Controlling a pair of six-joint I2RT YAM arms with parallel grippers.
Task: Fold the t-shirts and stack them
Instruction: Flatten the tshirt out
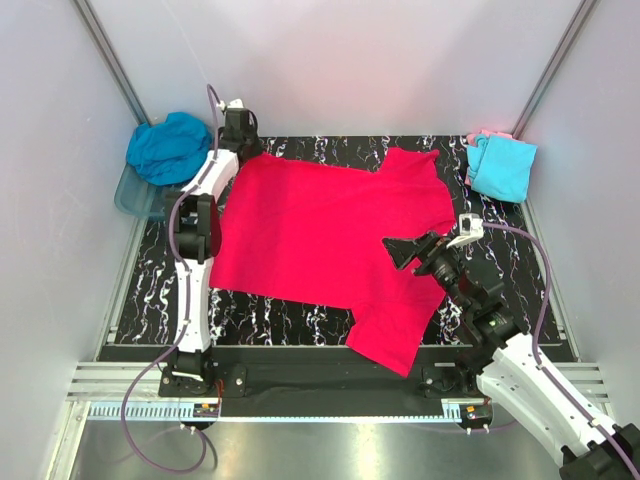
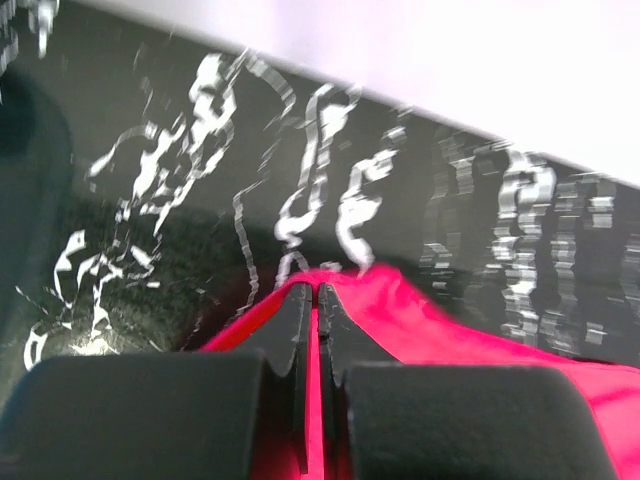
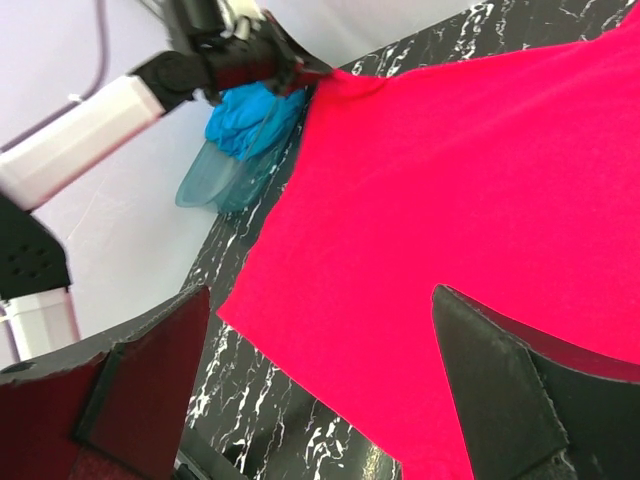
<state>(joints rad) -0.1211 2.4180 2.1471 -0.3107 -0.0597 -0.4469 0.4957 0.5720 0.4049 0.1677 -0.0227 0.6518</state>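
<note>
The bright pink-red t-shirt (image 1: 320,235) lies spread on the black marbled table (image 1: 300,305), its neck end to the right. My left gripper (image 1: 240,148) is at the shirt's far left corner, shut on the red cloth (image 2: 430,330); the cloth runs between its fingers (image 2: 290,330). My right gripper (image 1: 403,252) hovers open over the shirt's right side, near the sleeves; its fingers (image 3: 500,390) stand wide apart with red cloth (image 3: 420,200) below. A teal-blue shirt (image 1: 168,146) lies bunched at the far left. A light cyan shirt (image 1: 502,166) sits folded on a pale pink one (image 1: 484,135) at the far right.
A clear bluish plastic tub (image 1: 135,195) sits under the teal-blue shirt at the table's left edge, also in the right wrist view (image 3: 215,180). White walls close in the table on three sides. A metal rail (image 1: 300,385) runs along the near edge.
</note>
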